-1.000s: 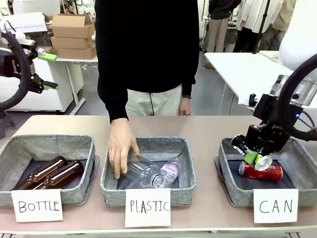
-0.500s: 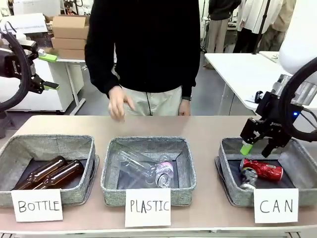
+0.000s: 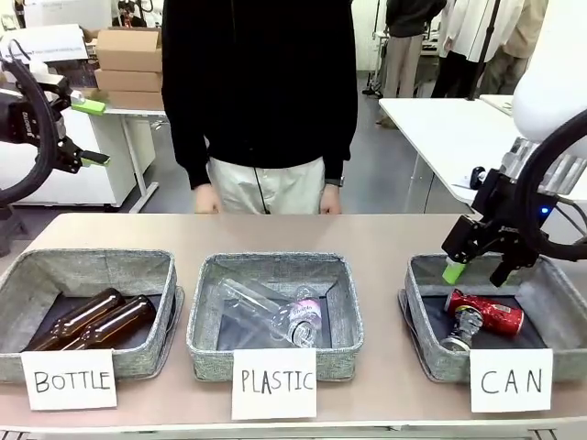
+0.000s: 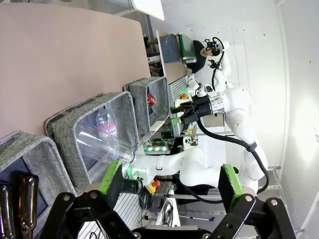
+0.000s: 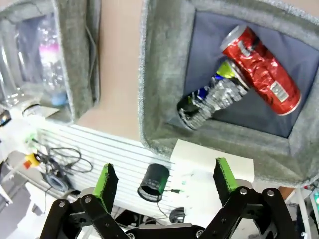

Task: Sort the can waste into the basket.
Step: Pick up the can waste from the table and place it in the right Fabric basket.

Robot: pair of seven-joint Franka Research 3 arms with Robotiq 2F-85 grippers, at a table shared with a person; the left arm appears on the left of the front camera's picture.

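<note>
In the front view, the CAN sign (image 3: 511,379) hangs below the blue and silver can (image 3: 461,331). The bottles (image 4: 17,201) are cut off by the left wrist view's edge.

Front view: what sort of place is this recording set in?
Likely a robotics lab or workshop: three signed sorting baskets, including the CAN basket, on a shared table, white worktables and stacked cardboard boxes behind the person.

red can (image 3: 484,312), blue-silver can (image 3: 460,330), in basket (image 3: 417,312)
</note>
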